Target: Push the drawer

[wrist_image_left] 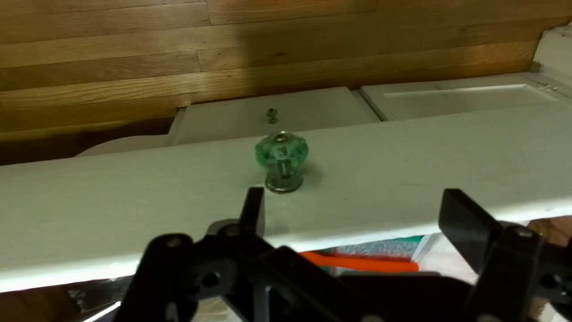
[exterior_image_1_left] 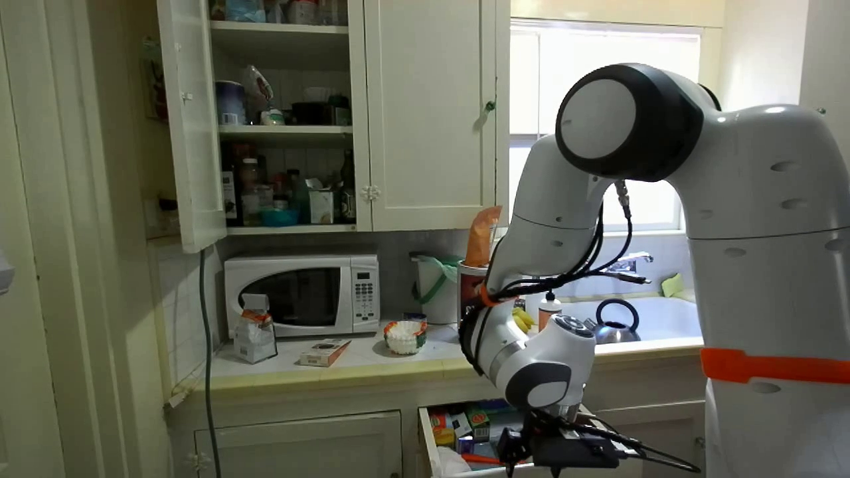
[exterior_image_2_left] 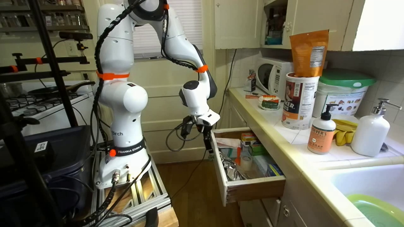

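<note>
Past the counter point(exterior_image_2_left: 282, 140) edge, my gripper point(wrist_image_left: 351, 203) gapes wide at the front of the drawer point(wrist_image_left: 371, 174); wooden floor point(wrist_image_left: 111, 67) stretches beyond.

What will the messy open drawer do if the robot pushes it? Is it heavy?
The drawer will probably slide rather than tip, since its back end sits beneath the counter. It may feel a bit heavy, because it's wooden and holds several boxes. The crumpled silvery wrap inside looks loose, so it might shift or rustle.
</note>
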